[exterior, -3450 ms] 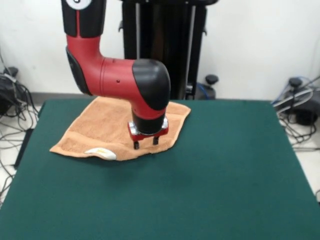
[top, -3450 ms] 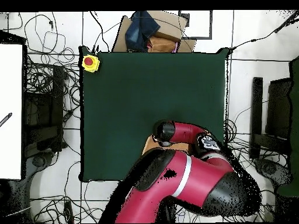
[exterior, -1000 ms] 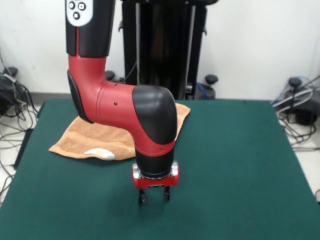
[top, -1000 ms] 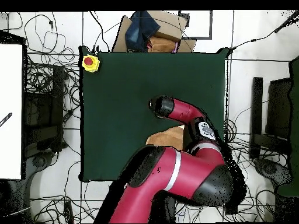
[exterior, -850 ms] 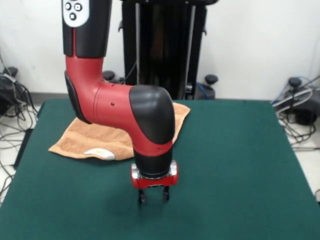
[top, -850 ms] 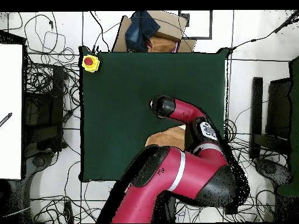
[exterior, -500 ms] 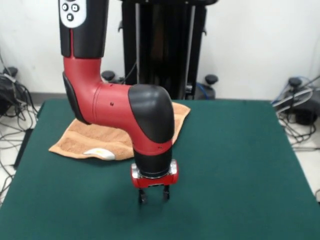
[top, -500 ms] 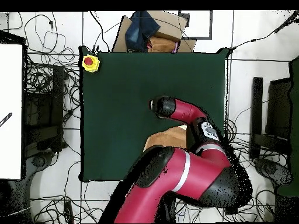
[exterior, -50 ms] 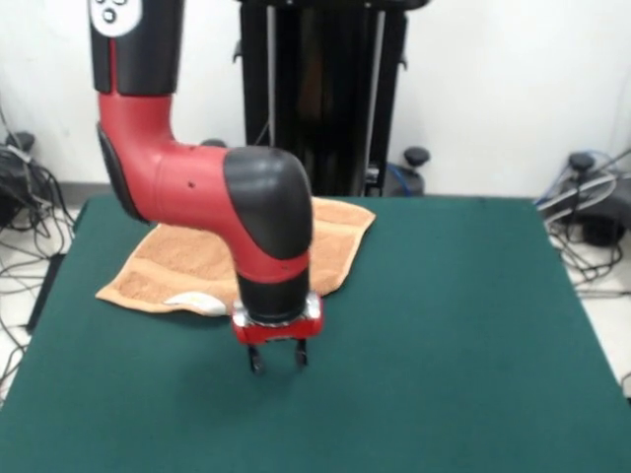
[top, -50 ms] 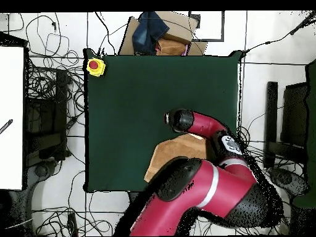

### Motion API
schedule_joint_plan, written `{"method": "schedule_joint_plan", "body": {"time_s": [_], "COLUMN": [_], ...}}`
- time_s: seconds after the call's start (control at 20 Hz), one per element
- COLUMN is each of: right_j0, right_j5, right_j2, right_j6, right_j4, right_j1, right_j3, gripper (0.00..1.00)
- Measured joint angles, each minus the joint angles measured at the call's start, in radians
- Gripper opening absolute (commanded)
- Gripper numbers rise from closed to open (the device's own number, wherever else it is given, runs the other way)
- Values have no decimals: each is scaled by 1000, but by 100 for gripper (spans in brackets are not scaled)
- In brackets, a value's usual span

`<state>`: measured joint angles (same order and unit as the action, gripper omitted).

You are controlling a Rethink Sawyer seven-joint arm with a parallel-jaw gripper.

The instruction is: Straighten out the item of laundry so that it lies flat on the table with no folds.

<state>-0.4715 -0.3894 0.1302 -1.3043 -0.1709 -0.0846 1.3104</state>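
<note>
The item of laundry, a peach-orange towel, lies at the far left of the green table. A white label shows at its near edge, where the cloth is slightly rolled. The red and black arm hides the towel's middle. My gripper hangs open just above the table, a little in front of the towel's near edge, with nothing between its fingers. In the overhead view the towel shows partly under the arm, and the wrist covers the gripper.
A yellow box with a red button sits on one table corner. A cardboard box with dark cloth stands beyond the table edge. Cables lie on the floor around the table.
The open gripper has moved left and back toward the towel's near edge over the last half second. Earlier it went from the towel out over bare table. The towel has not moved.
</note>
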Motion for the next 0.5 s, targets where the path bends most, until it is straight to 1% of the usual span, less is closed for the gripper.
{"method": "schedule_joint_plan", "body": {"time_s": [0.2, 0.5], "right_j0": [-54, -103], "right_j5": [0, 0], "right_j2": [0, 0], "right_j6": [0, 0], "right_j4": [-47, -108], "right_j1": [-20, -35], "right_j3": [62, 121], "gripper": [100, 100]}}
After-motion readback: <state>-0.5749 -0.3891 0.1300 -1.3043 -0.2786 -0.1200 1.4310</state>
